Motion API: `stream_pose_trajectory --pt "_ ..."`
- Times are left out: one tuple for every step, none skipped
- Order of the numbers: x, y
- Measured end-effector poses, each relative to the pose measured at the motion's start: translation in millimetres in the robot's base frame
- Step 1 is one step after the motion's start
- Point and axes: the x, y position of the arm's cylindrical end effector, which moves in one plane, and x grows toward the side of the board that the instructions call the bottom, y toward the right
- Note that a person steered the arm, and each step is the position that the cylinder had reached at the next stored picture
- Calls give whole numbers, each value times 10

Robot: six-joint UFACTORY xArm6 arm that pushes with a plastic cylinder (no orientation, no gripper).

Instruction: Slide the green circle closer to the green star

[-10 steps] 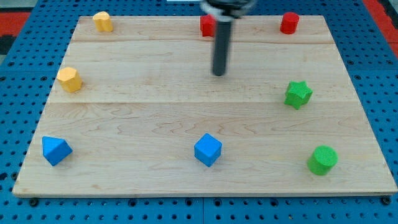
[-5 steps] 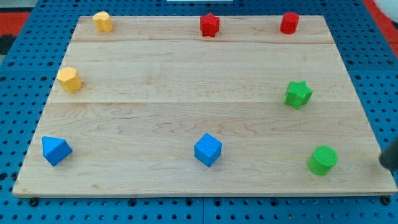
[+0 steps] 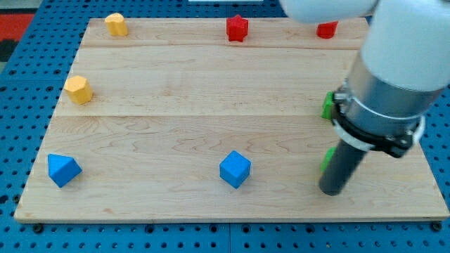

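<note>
Tool, a bare rod holding nothing, has my tip (image 3: 332, 190) on the counter (image 3: 176, 105) touching the mostly hidden green circle (image 3: 326, 159), below the half-hidden green star (image 3: 327, 105).

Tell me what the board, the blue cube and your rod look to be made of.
Board: looks like pale wood, matt; grain lines and plank seams show. Blue cube: probably plastic or painted wood; flat even colour, no grain. Rod, ending at my tip by the view's lower right: dark, smooth, maybe metal or plastic; can't tell.
</note>
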Motion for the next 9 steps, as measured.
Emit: stream_pose_trajectory --pt "-462 -84" --pt "-470 -53" --pt "38 -375" --pt "268 312" --pt "-92 453" --pt "-455 472" --pt "-862 330" --pt "-977 338" --pt "-942 752"
